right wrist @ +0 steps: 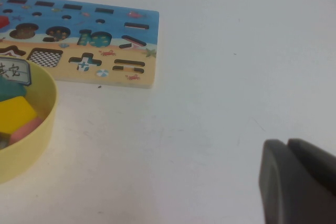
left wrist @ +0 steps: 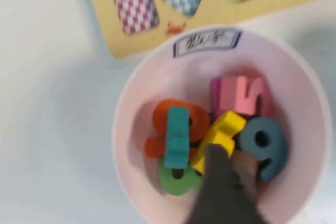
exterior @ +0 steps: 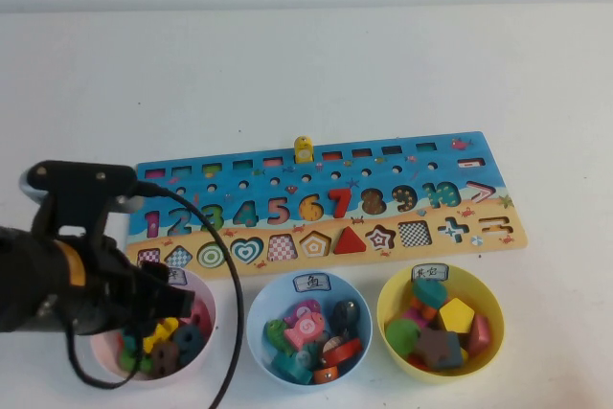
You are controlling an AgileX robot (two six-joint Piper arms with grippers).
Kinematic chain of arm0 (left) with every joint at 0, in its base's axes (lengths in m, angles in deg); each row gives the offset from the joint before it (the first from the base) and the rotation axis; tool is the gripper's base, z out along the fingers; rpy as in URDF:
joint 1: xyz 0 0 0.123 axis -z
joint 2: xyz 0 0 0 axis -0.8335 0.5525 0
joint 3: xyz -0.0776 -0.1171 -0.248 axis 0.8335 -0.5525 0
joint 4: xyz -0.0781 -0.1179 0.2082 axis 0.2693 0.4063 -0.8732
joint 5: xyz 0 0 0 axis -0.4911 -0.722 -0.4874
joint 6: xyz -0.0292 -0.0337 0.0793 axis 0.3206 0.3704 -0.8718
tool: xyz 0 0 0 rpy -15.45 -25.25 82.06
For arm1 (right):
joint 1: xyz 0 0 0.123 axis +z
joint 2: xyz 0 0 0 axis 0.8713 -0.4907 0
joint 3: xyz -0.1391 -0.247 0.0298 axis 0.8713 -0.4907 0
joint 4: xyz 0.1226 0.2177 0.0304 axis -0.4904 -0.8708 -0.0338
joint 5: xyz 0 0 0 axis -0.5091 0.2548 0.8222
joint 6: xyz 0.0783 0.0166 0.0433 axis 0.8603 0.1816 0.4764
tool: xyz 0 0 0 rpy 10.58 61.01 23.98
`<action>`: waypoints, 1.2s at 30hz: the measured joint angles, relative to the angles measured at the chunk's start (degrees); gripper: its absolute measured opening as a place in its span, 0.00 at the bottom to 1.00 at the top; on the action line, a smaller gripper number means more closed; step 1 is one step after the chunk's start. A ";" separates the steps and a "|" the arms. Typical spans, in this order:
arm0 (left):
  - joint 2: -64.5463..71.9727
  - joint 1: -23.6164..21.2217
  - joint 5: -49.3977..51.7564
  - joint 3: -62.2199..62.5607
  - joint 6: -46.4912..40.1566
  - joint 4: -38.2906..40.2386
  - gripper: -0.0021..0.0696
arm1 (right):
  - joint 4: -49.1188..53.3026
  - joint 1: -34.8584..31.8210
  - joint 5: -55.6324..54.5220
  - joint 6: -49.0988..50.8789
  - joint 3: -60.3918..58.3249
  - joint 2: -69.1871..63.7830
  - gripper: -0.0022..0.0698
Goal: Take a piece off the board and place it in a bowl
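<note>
The yellow piece (left wrist: 223, 129) lies tilted on top of the other number pieces inside the pink bowl (left wrist: 310, 129), and it shows as a yellow patch in the high view (exterior: 163, 332). My left gripper (left wrist: 226, 156) is above the pink bowl (exterior: 203, 289), its fingers wide apart. The board (exterior: 326, 170) lies behind the bowls, its "6" cut-out (exterior: 309, 206) open. My right gripper (right wrist: 287, 142) is shut and empty, low over bare table to the right of the board (right wrist: 121, 30); it is out of the high view.
A light blue bowl (exterior: 259, 304) and a yellow bowl (exterior: 391, 299) with several pieces stand to the right of the pink one. A small yellow peg piece (exterior: 304, 148) stands on the board's far edge. The left arm's cable (exterior: 235, 284) hangs over the pink bowl's right side.
</note>
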 joint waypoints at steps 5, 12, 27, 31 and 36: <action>-10.17 0.00 1.71 -0.26 0.00 -0.23 0.15 | 0.00 0.00 0.00 0.00 0.00 0.00 0.01; -24.81 0.00 -4.39 -5.99 0.00 -2.22 0.03 | 0.00 0.00 0.00 0.00 0.00 0.00 0.01; -47.44 0.00 -27.29 -26.60 3.89 -3.64 0.03 | 0.00 0.00 0.00 0.00 0.00 0.00 0.01; -47.59 0.00 -27.67 -27.47 3.59 -4.22 0.03 | 0.00 0.00 0.00 0.00 0.00 0.00 0.01; -47.59 0.00 -27.78 -27.47 -0.63 -4.46 0.03 | 0.00 0.00 0.00 0.00 0.00 0.00 0.01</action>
